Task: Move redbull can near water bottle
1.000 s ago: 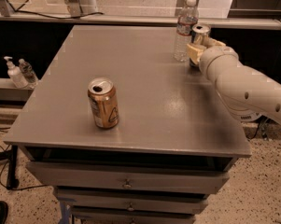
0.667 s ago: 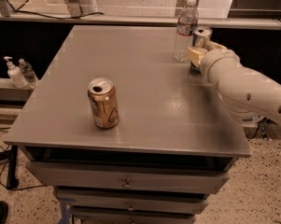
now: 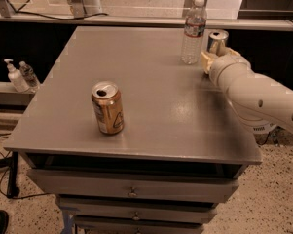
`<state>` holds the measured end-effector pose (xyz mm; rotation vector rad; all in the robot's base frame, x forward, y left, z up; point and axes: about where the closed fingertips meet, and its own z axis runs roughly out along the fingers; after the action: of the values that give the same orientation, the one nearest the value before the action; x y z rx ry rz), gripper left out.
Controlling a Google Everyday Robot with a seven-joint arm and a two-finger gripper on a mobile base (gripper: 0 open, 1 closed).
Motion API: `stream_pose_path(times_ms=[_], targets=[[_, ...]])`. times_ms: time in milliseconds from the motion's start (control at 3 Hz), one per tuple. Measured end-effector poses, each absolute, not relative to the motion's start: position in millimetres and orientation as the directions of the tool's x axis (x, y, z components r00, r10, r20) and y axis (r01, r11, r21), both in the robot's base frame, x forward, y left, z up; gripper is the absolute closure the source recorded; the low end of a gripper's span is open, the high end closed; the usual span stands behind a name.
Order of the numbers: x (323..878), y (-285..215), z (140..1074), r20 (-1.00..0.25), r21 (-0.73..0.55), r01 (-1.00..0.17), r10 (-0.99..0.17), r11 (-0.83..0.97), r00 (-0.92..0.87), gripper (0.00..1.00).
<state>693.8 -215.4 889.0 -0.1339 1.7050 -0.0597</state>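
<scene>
Camera view is showing the bench (image 3: 151, 130) carrying everything, with the arm (image 3: 263, 96) reaching in from the right of the frame toward the far right corner. The bottle (image 3: 193, 30) is standing upright near the far edge. The gold can (image 3: 107, 107) is sitting well apart from it, toward the front. The redbull can (image 3: 217, 40) is standing upright just beside the bottle, on its right in the frame. The tool (image 3: 209, 58) is sitting low against the can on the near side, so the can is lying just beyond it, away from the camera. I can't tell if it's gripping the can or only resting against it. I'm guessing the job is nearly finished. Any coming move is hinging on the bottle being so close on the can's left.
</scene>
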Motion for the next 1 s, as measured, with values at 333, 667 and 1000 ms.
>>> stream_pose_path(times_ms=[333, 667, 1000], targets=[[692.5, -213.4, 882.8, -0.983, -0.104, -0.053, -0.111, 0.993, -0.146, 0.0], [692.0, -212.5, 881.5, -0.983, -0.1, -0.054, -0.107, 0.994, -0.149, 0.0], [686.5, -213.1, 889.4, -0.986, -0.083, -0.095, -0.095, 0.992, -0.137, 0.0]])
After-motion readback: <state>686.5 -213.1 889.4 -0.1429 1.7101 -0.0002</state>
